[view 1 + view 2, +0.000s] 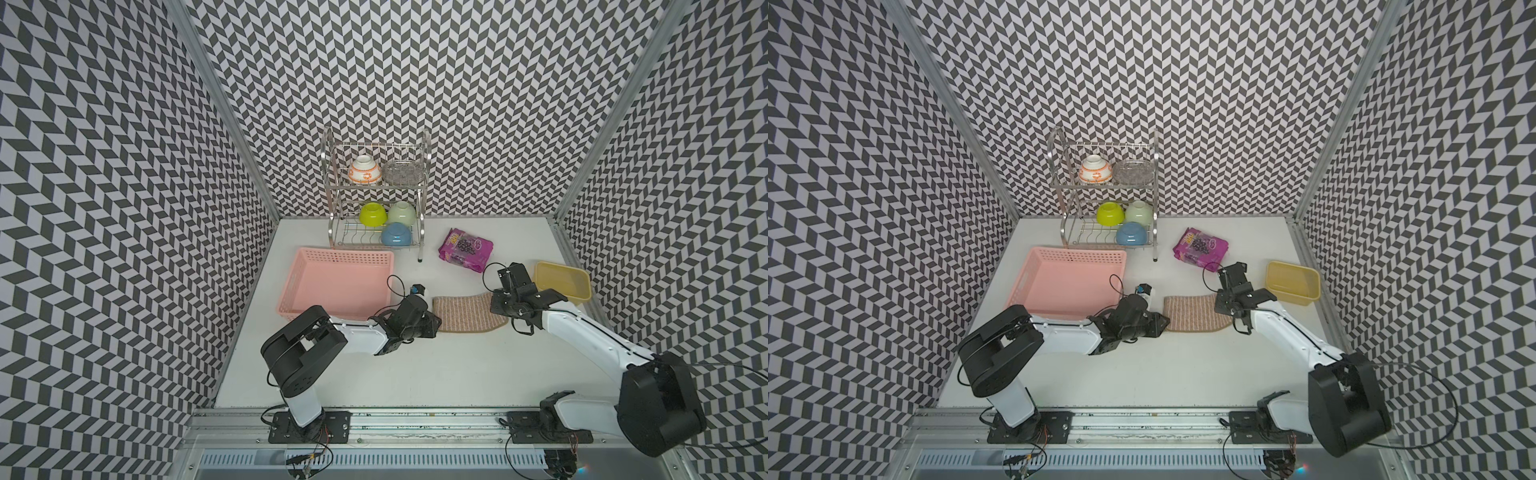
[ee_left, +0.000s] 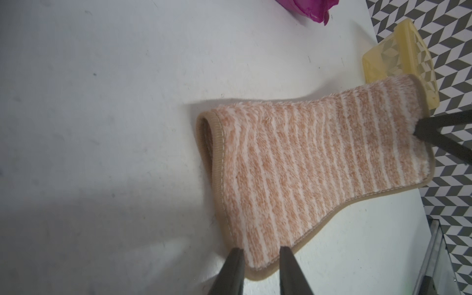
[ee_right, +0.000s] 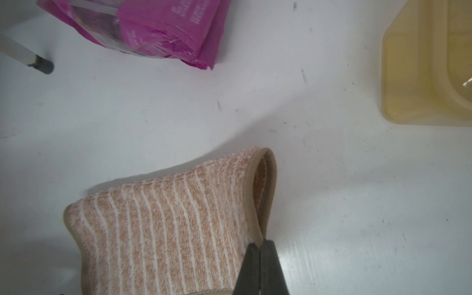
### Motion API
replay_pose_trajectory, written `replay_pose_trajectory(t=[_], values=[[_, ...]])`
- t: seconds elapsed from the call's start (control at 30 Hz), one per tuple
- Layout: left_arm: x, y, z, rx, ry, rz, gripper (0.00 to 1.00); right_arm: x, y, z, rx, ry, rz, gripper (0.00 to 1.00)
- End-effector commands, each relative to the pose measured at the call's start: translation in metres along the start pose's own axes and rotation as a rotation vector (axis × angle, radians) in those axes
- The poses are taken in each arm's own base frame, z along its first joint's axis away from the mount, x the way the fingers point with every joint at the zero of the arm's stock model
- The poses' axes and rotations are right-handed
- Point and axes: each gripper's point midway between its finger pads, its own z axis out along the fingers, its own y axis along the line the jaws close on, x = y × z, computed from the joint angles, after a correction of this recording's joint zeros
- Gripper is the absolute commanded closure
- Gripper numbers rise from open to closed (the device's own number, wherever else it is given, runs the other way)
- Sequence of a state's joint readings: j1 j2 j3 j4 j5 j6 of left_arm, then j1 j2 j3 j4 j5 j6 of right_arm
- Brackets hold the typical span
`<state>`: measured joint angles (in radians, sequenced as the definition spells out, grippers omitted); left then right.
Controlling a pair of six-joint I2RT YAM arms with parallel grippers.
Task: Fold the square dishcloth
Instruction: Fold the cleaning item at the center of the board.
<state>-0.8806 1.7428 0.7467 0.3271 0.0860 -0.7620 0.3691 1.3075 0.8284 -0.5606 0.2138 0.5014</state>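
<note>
Cloth: the soft brown terry square dishcloth (image 1: 469,313) (image 1: 1196,313), with thin pale stripes and darker edging, lies doubled over on the white table top (image 1: 415,374). The fold runs along its far side and both hemmed edges along the near side.
Cloth position: mid-table, between the two grippers; it is just right of the pink perforated plastic basket (image 1: 345,254), near the translucent yellow plastic tub (image 1: 562,266), and in front of the purple snack bag (image 1: 465,247).
Cloth shape: the right end (image 3: 265,178) is raised off the table, its two layers gaping in a loop; the left end rests on the surface.
Right gripper: the right gripper (image 3: 260,245) has its jaws pressed together on the edging at the cloth's right end and holds it up.
Left gripper: the left gripper (image 2: 260,251) has its fingers apart, straddling the cloth's near left corner; the pile lies flat between them, and no pinch shows.
Back of table: a steel wire two-tier dish rack (image 1: 374,188) stands by the rear wall, with a blue bowl (image 1: 398,235) on its lower shelf.
</note>
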Motion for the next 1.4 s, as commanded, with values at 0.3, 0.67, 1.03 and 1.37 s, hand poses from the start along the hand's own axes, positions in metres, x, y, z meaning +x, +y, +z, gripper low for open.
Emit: replay_pose_trajectory(t=[0.3, 0.67, 1.03, 1.37], values=[[0.007, 0.011, 0.009, 0.031, 0.003, -0.044, 0.85, 0.011, 0.083, -0.011, -0.257, 0.045, -0.026, 1.00], [-0.022, 0.008, -0.021, -0.042, -0.092, 0.019, 0.76, -0.005, 0.066, -0.009, -0.117, -0.008, -0.034, 1.00], [-0.019, 0.017, -0.018, -0.078, -0.073, 0.015, 0.70, -0.025, 0.014, -0.006, 0.031, -0.048, -0.001, 1.00], [-0.014, 0.005, 0.000, 0.013, -0.043, -0.014, 0.70, -0.026, -0.010, -0.002, 0.059, -0.040, 0.019, 1.00]])
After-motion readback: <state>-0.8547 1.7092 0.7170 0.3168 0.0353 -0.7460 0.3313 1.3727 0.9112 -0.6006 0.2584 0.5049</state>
